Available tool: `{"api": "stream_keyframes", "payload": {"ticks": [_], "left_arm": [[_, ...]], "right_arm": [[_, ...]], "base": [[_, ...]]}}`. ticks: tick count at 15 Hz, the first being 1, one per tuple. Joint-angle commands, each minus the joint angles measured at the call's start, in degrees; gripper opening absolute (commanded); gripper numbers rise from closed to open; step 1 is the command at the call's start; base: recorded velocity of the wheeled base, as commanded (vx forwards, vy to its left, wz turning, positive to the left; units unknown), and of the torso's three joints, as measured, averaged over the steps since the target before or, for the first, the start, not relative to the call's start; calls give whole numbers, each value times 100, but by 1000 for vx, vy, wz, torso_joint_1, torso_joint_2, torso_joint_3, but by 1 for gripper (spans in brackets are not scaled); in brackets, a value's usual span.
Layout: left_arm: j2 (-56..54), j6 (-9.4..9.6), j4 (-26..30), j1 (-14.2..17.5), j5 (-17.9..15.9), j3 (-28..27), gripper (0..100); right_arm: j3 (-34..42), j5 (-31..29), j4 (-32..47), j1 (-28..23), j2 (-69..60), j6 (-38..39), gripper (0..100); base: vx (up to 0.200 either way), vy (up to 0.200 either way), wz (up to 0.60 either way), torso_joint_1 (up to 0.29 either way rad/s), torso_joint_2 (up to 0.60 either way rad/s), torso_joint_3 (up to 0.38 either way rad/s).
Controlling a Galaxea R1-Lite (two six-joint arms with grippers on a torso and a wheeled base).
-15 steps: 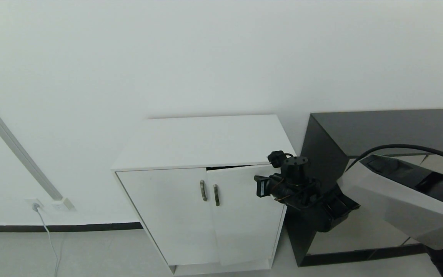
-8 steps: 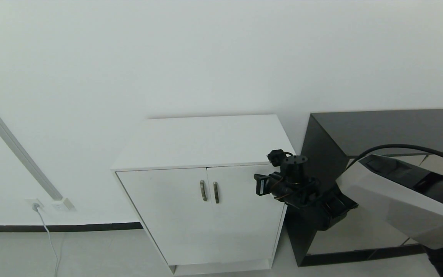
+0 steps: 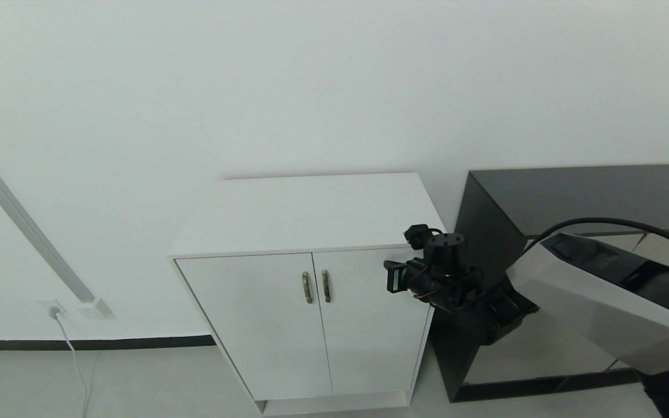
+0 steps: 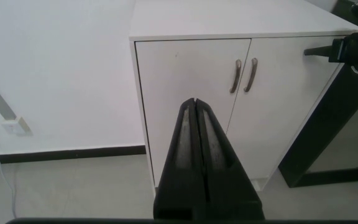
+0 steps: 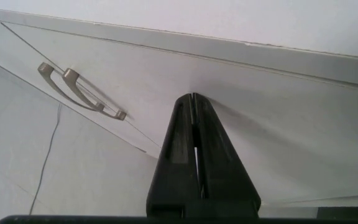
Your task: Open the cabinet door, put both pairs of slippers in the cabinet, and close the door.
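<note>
**hallway_lurker:** Plain white wall (image 3: 334,87) behind, grey floor (image 3: 137,377), and the white cabinet (image 3: 311,212) backed up against that wall. Both doors sit flush, with the two metal handles (image 3: 316,287) side by side at the cabinet's middle seam. A black unit (image 3: 543,197) stands just beside the cabinet, on the robot's right.

**benchbot77:** ok, but where are the arms?

**hallway_lurker:** The right gripper (image 5: 194,98) is up near the cabinet's top outer corner. Its fingers are pinched together and the tip touches the right door (image 3: 369,325) just under the top board. The left gripper (image 4: 194,102) hangs well in front of the cabinet, facing the left door (image 3: 253,325), fingers pressed together on nothing.

**benchbot77:** anything else around?

**hallway_lurker:** Just a wall socket (image 3: 53,310) with a cord (image 3: 76,360), off to the cabinet's left.
</note>
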State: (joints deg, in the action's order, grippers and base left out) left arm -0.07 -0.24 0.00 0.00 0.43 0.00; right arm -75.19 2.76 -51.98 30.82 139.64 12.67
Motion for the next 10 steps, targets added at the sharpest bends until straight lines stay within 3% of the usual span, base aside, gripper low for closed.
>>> {"api": "stream_keyframes", "payload": {"ticks": [1, 5, 10], "left_arm": [[7, -2, 0, 0, 1, 0, 0], [7, -2, 0, 0, 1, 0, 0], [7, -11, 0, 0, 1, 0, 0]], "right_arm": [[-22, -3, -5, -23, 10, -1, 0], [462, -21, -102, -14, -350, 8, 0], [2422, -135, -902, -58, -1695, -19, 0]], "base": [[0, 0, 0, 0, 0, 0], [0, 0, 0, 0, 0, 0], [0, 0, 0, 0, 0, 0]]}}
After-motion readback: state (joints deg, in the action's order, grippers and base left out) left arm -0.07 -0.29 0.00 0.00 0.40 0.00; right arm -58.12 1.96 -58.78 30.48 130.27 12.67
